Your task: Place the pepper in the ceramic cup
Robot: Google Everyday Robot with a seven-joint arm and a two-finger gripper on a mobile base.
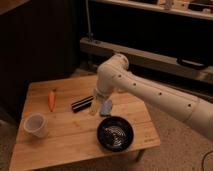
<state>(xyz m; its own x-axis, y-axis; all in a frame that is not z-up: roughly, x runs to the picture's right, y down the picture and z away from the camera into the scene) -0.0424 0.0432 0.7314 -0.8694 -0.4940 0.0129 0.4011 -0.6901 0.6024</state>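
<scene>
Lying slender, orange, tapered: pepper point(51, 99); end effector point(100, 106) beside black bar point(82, 103), grip unclear.

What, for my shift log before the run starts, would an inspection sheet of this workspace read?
Surface: wooden slatted table, carrying everything listed below.
Job's things: small orange tapered pepper lying at the left rear; plain white ceramic cup upright at the left front, apart from it.
Clutter: black cylindrical bar mid-table; black round bowl at the front right.
Grippers: gripper well above mid-table between bar and bowl, away from the pepper.
Cables: black cable on the floor at the front right, off the table.
Surroundings: dark shelving behind; speckled floor.
</scene>
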